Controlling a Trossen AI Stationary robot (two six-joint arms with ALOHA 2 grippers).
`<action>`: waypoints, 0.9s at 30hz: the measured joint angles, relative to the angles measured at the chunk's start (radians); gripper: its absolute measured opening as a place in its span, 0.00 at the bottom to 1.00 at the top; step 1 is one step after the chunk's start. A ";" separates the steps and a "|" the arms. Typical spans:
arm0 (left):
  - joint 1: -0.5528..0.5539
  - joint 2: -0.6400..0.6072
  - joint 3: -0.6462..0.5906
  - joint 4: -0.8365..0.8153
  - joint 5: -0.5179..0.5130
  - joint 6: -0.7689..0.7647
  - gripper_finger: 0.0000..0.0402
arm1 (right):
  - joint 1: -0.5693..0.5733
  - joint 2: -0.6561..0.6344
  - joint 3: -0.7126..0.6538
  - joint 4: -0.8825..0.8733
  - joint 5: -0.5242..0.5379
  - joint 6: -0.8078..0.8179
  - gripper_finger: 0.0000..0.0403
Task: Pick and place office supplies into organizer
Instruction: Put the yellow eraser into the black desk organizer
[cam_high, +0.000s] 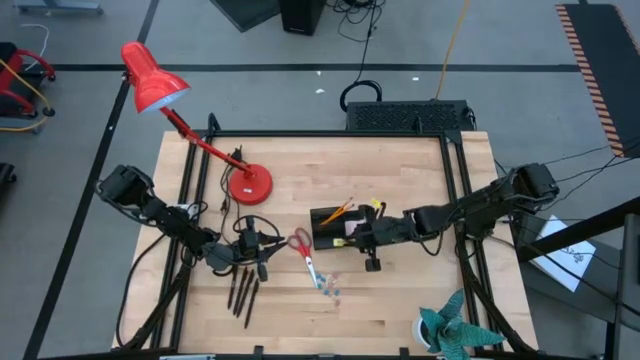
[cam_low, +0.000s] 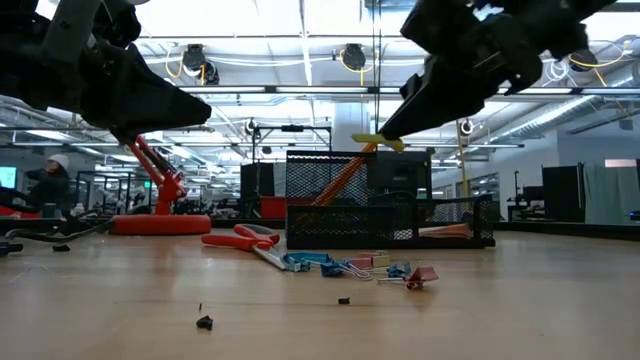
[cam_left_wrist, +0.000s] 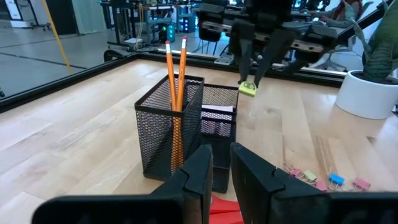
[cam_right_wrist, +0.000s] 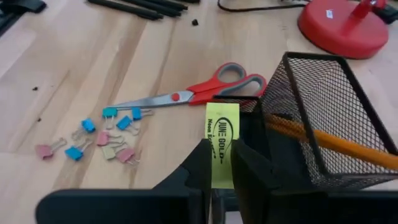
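Note:
My right gripper hovers over the black mesh organizer, shut on a small yellow piece. Two orange pencils stand tilted in the organizer's tall cup, and a pale pad sits in a lower compartment. Red-handled scissors and coloured clips lie flat on the table to the organizer's left and near side. Several dark pens lie near my left gripper, which hangs above the table with a narrow gap between its fingers and nothing in them. My right gripper pinches the yellow piece between its two fingertips, by the end nearest the wrist. The printed end sticks out past the fingers. The fingers come from the table's right, slanting down. The piece is lifted clear above the organizer.
A red desk lamp stands with its base on the table's far left part. A teal spiky plant in a white pot sits at the near right corner. A black box with cables lies beyond the far edge. Small dark crumbs dot the near table.

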 joint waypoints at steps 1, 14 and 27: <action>0.000 0.000 0.000 0.000 0.000 0.002 0.17 | -0.011 0.002 0.005 -0.001 -0.014 -0.008 0.11; 0.000 0.000 0.000 0.000 0.000 0.013 0.17 | -0.120 0.133 0.021 0.092 -0.124 -0.081 0.11; 0.000 0.000 0.000 0.001 -0.001 0.026 0.17 | -0.152 0.200 0.021 0.165 -0.129 -0.126 0.11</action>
